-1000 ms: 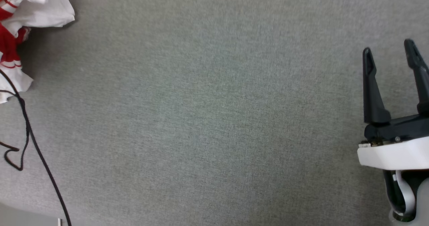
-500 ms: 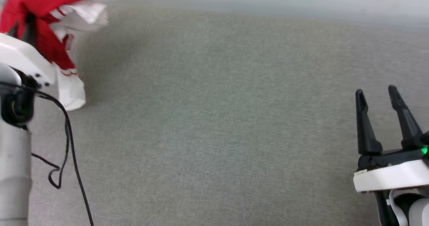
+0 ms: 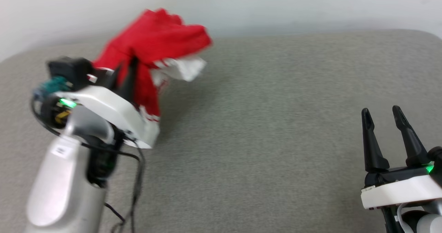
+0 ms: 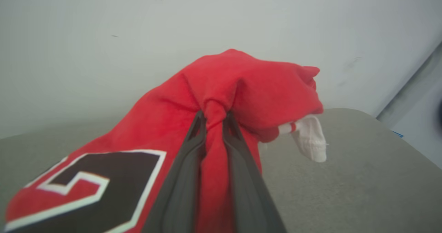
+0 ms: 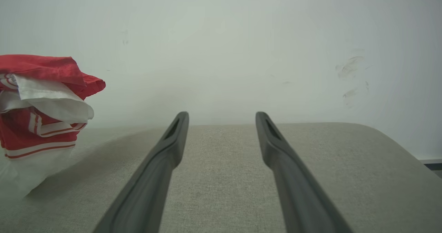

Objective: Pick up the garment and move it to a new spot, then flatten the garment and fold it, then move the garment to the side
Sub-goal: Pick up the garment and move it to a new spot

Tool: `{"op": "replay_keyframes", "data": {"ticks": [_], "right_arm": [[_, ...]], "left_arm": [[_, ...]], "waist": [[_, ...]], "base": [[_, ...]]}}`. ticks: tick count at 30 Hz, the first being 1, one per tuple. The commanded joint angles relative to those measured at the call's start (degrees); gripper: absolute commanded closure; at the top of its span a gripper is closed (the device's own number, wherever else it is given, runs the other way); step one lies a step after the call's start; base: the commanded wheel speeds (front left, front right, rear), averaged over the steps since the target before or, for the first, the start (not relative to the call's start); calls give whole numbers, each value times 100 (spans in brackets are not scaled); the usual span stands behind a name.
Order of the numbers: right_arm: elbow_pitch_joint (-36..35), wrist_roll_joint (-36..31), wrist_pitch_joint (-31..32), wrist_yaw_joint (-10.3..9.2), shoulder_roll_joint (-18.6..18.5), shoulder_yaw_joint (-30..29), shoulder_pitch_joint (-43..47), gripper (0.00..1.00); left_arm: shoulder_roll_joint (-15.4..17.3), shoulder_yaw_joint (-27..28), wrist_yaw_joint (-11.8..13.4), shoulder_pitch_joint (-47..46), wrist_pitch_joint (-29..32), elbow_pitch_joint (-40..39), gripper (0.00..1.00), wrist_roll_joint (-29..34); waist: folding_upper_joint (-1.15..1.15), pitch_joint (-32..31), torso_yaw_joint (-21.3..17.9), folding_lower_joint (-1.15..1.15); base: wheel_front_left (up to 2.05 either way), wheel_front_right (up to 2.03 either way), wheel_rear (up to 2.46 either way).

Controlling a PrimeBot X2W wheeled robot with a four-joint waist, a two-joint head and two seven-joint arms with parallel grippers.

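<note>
The garment (image 3: 155, 39) is a red jersey with white sleeves, bunched and hanging above the grey cushioned surface at the upper left of the head view. My left gripper (image 3: 126, 70) is shut on a fold of its red cloth. In the left wrist view the two fingers pinch the garment (image 4: 241, 87) at the left gripper's tips (image 4: 214, 117); black-and-white lettering shows at lower left and a white sleeve dangles right. My right gripper (image 3: 381, 113) stands open and empty at the lower right, far from the cloth. The right wrist view has the garment (image 5: 41, 87) at its left edge, with the right gripper (image 5: 222, 117) open.
The grey fabric surface (image 3: 276, 122) spreads wide between the two arms. A pale wall (image 3: 276, 5) rises just behind its far edge. A black cable (image 3: 136, 177) hangs beside my left forearm. The surface rounds off at the far right corner (image 5: 386, 136).
The head view has tilted up, bringing the wall and the left arm into sight. The garment hangs lifted in the left gripper and has come rightward. The right gripper stays open.
</note>
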Motion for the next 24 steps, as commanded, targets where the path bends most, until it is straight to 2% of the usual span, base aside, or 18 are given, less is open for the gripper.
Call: {"op": "replay_keyframes", "data": {"ticks": [1, 6, 12, 18, 24], "right_arm": [[9, 29, -38, -2, 12, -7, 51, 0], [60, 111, -83, -2, 13, 22, 19, 0], [86, 225, -193, -2, 13, 35, -62, 0], [208, 303, -331, -2, 12, 72, -181, 0], [309, 275, -418, -2, 11, 46, -224, 0]], "left_arm": [[-112, -136, -19, 134, 26, -136, 100, 1], [-587, -710, -141, 347, 58, -345, 100, -33], [-1001, -1626, -379, 443, 211, -154, 100, 102], [-1081, -2395, -548, 595, 342, 349, 100, 174], [-997, -2789, -603, 700, 175, 770, 100, 264]], "waist": [[0, -16, -322, 1], [0, 121, -749, 1], [0, 482, -1090, 1], [0, 795, -1229, 1], [0, 850, -1165, 1]], "base": [[0, 0, 0], [0, 0, 0], [0, 0, 0], [0, 0, 0], [0, 0, 0]]}}
